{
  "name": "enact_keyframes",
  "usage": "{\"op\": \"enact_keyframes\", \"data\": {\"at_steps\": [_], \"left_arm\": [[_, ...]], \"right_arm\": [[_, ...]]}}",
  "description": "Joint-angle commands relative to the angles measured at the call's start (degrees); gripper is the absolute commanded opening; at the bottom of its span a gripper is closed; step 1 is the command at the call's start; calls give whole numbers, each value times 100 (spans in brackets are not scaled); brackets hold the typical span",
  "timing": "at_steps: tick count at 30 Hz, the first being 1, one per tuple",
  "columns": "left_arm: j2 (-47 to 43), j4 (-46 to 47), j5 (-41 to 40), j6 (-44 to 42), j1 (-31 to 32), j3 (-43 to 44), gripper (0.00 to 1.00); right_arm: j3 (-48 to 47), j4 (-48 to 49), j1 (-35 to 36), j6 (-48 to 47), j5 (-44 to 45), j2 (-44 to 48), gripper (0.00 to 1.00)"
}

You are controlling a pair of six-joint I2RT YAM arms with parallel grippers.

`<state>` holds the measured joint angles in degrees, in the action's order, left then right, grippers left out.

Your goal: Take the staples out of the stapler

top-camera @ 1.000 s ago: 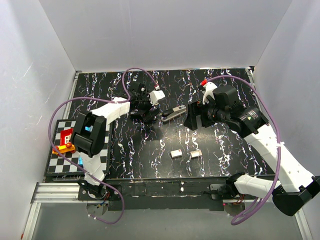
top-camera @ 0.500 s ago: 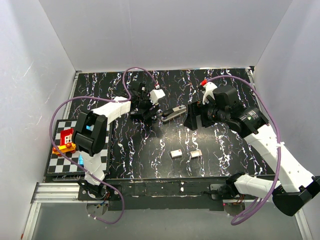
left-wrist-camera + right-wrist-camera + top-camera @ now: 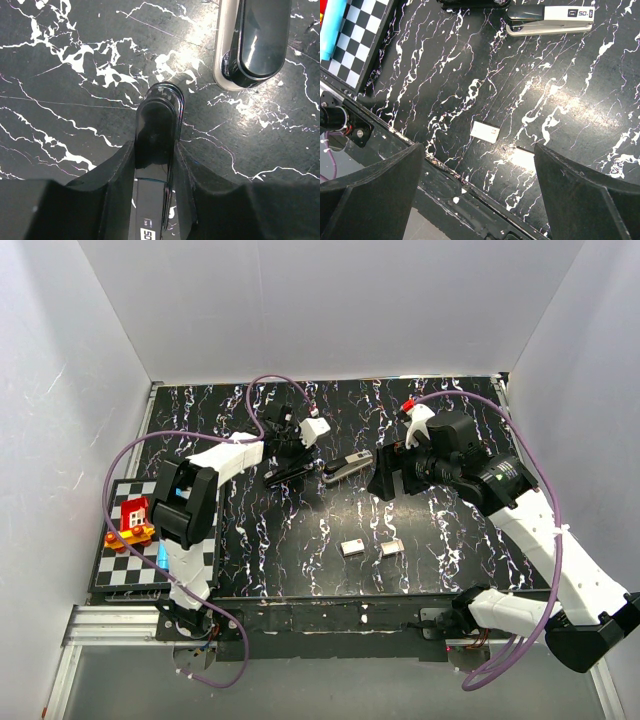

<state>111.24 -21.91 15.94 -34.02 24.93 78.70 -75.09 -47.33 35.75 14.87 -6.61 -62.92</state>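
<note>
Left gripper [image 3: 156,155] clenched on slim black piece [image 3: 157,120], whose rounded tip pokes out past fingers, low over marble table [image 3: 60,100]. Stapler [image 3: 252,42] lies flat on table ahead and right of that tip, near it with small gap, in neither gripper. Right gripper [image 3: 479,150] spread wide, grasping nothing; stapler well ahead of its fingers, small silvery block [image 3: 485,132] on table between them.

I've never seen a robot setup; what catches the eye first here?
The white-veined black table stands out most. At its far middle the left gripper clamps a slim black object beside the stapler, and two small silvery blocks lie nearer the front edge.
</note>
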Motion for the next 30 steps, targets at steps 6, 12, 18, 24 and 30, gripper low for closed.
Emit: {"op": "enact_keyframes", "data": {"at_steps": [6, 12, 18, 24, 30], "left_arm": [[-225, -181, -223, 457, 47, 181, 10], [-541, -393, -153, 949, 74, 103, 0], [-1472, -182, 172, 1362, 109, -354, 0], [-2219, -462, 672, 1407, 214, -592, 0], [-3019, -525, 1690, 1740, 320, -970, 0]], "right_arm": [[38, 251, 38, 33, -95, 183, 98], [3, 242, 46, 51, -156, 166, 98], [3, 198, 55, 60, -165, 227, 98], [-58, 75, 108, -98, -183, 183, 98], [-208, 66, 275, -476, -138, 218, 98]]}}
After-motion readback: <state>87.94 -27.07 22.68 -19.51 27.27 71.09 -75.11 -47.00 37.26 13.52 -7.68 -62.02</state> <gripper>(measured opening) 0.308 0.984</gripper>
